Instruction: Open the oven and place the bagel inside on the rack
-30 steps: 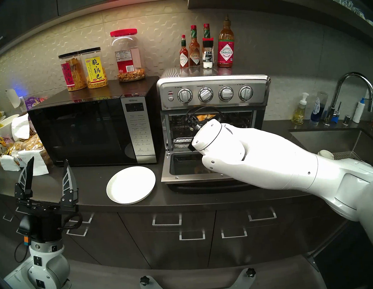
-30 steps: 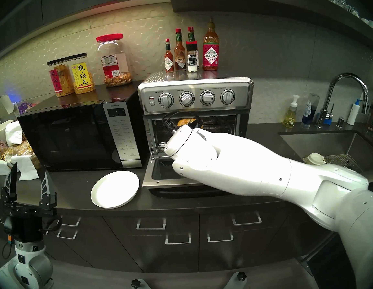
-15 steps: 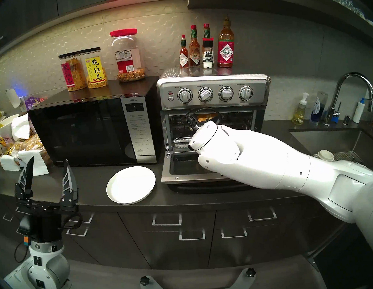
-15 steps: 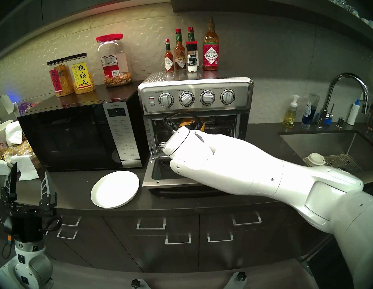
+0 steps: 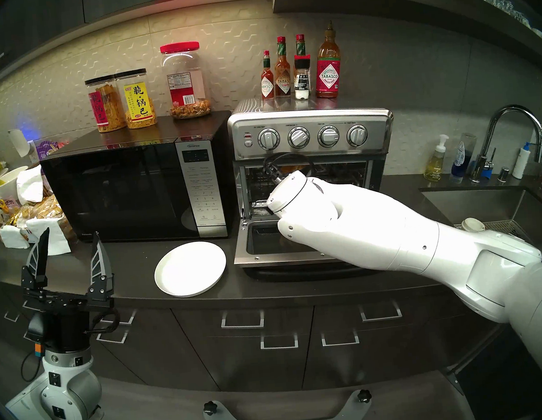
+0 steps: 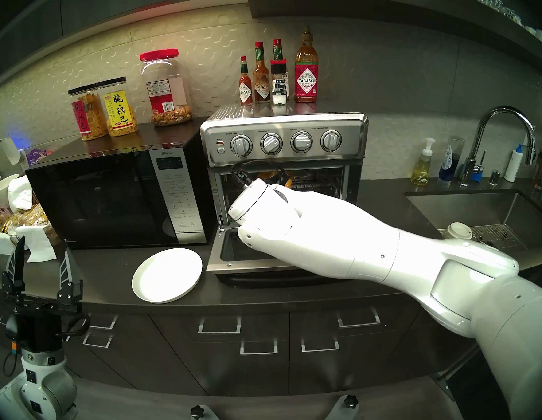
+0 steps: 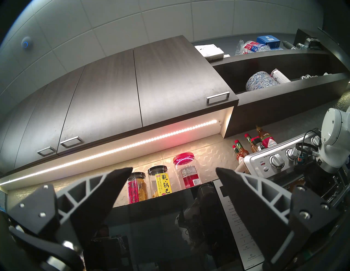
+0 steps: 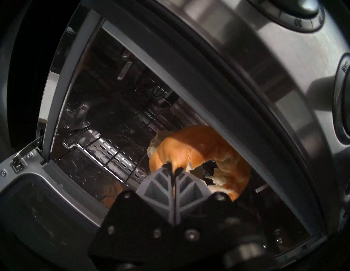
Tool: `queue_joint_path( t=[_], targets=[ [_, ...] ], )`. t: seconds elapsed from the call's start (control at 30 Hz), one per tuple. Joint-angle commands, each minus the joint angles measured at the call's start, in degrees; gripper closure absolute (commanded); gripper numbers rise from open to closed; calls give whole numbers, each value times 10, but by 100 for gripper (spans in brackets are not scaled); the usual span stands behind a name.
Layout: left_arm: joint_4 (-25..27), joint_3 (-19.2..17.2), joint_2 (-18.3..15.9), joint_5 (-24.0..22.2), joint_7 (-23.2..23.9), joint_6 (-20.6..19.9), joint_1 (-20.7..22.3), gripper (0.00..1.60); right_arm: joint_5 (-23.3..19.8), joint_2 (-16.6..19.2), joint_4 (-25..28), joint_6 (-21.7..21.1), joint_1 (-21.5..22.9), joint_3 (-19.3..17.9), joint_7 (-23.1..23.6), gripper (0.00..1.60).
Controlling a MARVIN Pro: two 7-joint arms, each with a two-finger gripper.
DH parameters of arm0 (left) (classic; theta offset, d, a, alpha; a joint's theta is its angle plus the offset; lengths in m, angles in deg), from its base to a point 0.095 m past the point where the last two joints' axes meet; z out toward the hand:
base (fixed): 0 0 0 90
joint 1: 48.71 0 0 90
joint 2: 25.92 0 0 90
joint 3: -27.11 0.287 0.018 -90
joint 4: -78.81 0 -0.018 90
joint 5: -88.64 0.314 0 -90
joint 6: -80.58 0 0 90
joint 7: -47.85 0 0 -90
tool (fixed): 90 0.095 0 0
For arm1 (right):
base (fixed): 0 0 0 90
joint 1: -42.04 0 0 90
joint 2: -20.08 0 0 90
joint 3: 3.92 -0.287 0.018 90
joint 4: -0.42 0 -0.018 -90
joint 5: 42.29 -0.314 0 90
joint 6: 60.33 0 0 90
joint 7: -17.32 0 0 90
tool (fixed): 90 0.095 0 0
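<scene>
Since the earlier frames the right arm (image 5: 379, 228) has pushed a little further into the oven's mouth and toward the left of the head view, its wrist now covering more of the opening. The left arm has not shifted.

The oven (image 5: 310, 136) stands on the bench (image 5: 138, 275) just right of the black microwave (image 5: 124, 194), its door (image 5: 250, 255) folded down flat toward the robot. In the right wrist view the right claw (image 8: 173, 168) is clenched on the bagel (image 8: 198, 149), its two fingertips pinched together on the golden-brown crust at the ring's near edge. The bagel hangs tilted in the oven's opening, close under the top frame, with a torn pale patch showing beside its hole. The rack (image 8: 113, 160) lies below and behind it, thin wire bars crossing a slotted metal rail; the bagel is above the rack and whether it touches cannot be told. In the head views only a sliver of crust (image 6: 270, 174) shows behind the wrist and its black cable.

The left claw (image 5: 68, 255) is released, fingers spread wide and pointing upward, held over the bench's front edge well apart from the oven. An empty white plate (image 5: 190, 269) sits on the bench between the left claw and the oven door.
</scene>
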Motion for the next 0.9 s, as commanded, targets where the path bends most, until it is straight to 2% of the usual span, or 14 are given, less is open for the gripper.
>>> queue_joint_path(
  t=[0.0,0.4,0.73,0.8,0.87],
  targets=[
    [7,-5,0,0,-1,0,-1,0,4,-28,-19,13,25,-7,13,160],
    [7,-5,0,0,-1,0,-1,0,31,-45,-68,50,29,8,39,160],
    [7,-5,0,0,-1,0,-1,0,41,-39,-62,52,30,2,40,160],
    [7,-5,0,0,-1,0,-1,0,43,-36,-60,52,29,1,39,140],
    [7,-5,0,0,-1,0,-1,0,45,-36,-58,53,27,-1,33,99]
  ],
)
